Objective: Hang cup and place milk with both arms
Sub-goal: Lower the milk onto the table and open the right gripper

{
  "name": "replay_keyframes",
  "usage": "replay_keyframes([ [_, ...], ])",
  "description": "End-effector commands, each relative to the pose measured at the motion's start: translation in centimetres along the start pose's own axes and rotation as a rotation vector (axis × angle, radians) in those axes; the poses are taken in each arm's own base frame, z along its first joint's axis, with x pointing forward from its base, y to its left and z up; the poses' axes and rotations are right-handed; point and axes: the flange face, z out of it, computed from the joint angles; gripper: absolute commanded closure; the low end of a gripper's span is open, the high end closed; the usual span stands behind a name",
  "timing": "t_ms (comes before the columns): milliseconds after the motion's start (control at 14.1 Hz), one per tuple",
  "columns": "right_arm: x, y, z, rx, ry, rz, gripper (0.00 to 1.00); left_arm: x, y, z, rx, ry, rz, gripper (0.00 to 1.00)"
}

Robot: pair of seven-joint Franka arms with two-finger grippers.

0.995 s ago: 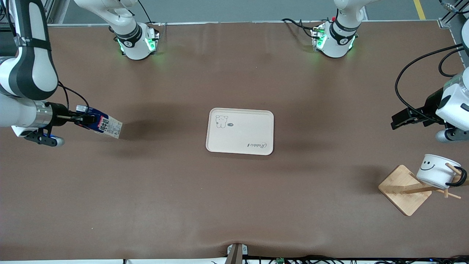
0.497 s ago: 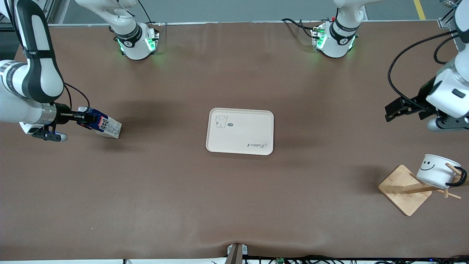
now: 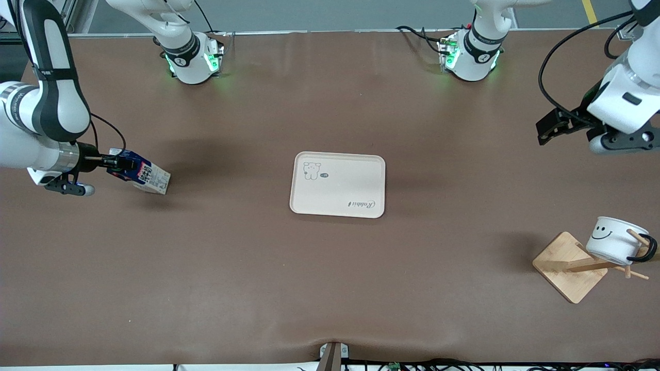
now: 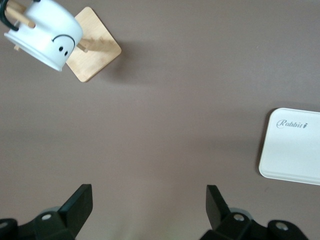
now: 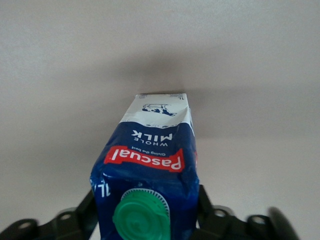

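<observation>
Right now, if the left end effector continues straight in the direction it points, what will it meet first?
The bare table, as far as the left wrist view shows. The open left end effector faces down at brown surface between the cup on its wooden stand and the white tray. Height is unclear.

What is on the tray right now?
Nothing: the tray shows only its printed dog and lettering. The milk is in the right gripper, near the right arm's end.
</observation>
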Motion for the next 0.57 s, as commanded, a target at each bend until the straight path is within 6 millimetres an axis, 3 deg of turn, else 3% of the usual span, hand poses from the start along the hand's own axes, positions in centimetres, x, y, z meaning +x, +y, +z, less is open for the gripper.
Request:
replay_keyframes([
  [0, -0.4, 0.1, -1.3, -0.007, -0.01, -0.004, 0.0, -2.2, -0.6, -0.7, -0.019, 0.031, 0.008, 0.0],
  [142, -0.3, -0.4, -3.1, -0.005, -0.019, -0.012, 0.0, -2.7, -1.2, -0.9, -0.021, 0.043, 0.0, 0.0],
  [355, -0.1, -0.6, -4.1, -0.004, -0.015, -0.015, 0.0, -2.7, -1.9, -1.4, -0.024, 0.053, -0.009, 0.0],
  [426, -0.1, -0.8, -5.2, -0.002, -0.021, -0.02, 0.0, -2.7, -1.8, -1.5, -0.025, 0.053, -0.008, 0.0],
  [497, -0.1, -1.3, -7.9, 0.0, -0.023, -0.04, 0.0, -2.7, -1.8, -1.5, -0.025, 0.053, -0.008, 0.0],
])
